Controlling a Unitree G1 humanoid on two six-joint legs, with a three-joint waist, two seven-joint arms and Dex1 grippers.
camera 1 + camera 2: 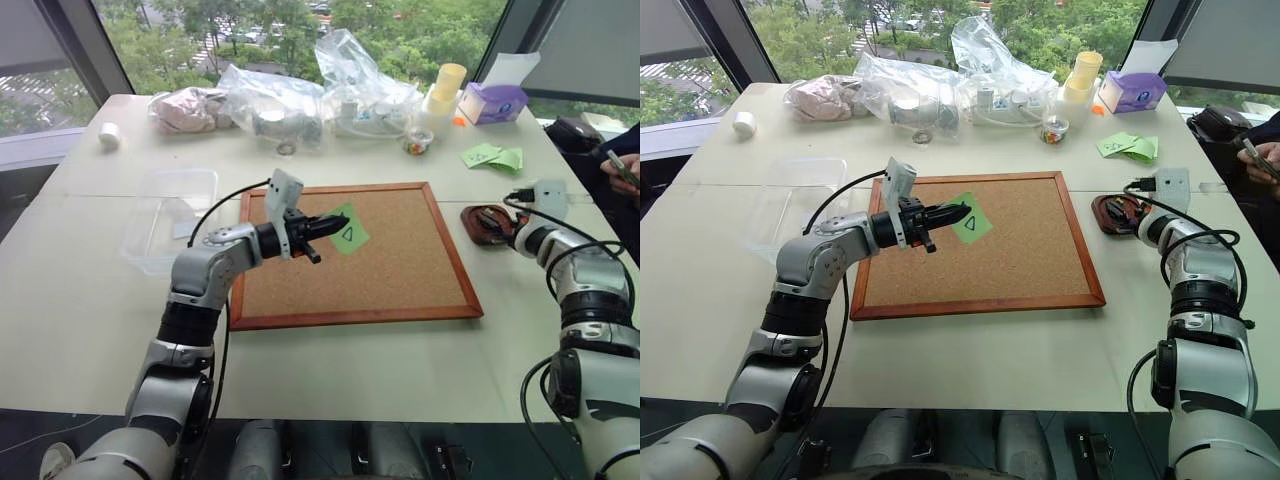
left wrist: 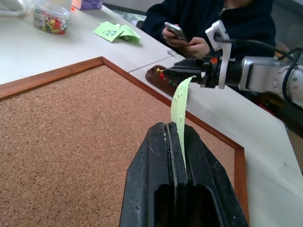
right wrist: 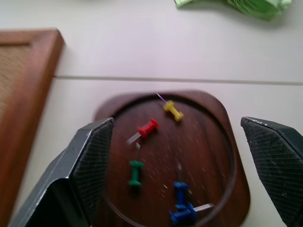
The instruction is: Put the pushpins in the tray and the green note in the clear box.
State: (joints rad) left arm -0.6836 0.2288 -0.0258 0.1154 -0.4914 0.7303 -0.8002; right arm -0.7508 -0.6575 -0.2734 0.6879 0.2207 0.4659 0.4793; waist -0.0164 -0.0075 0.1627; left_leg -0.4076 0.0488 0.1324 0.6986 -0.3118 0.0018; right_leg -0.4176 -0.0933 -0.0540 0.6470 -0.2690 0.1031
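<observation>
From the right wrist, red, yellow, green and blue plastic pushpins [image 3: 147, 127] are seen lying in the glossy reddish-brown tray [image 3: 227, 118], under the spread right claw [image 3: 189, 156]. The thin light-green paper note [image 2: 179, 106] is pinched edge-on in the left claw [image 2: 174, 137] above the grainy cork board [image 2: 71, 142].

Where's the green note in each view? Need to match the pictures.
Left eye: green note over the cork board, pinched in the left pincer.
Right eye: note at the board's upper middle.
Left wrist: note edge-on, rising from the shut fingers.
Right wrist: not in it.
Shared landmark: cork board's wooden frame.
</observation>
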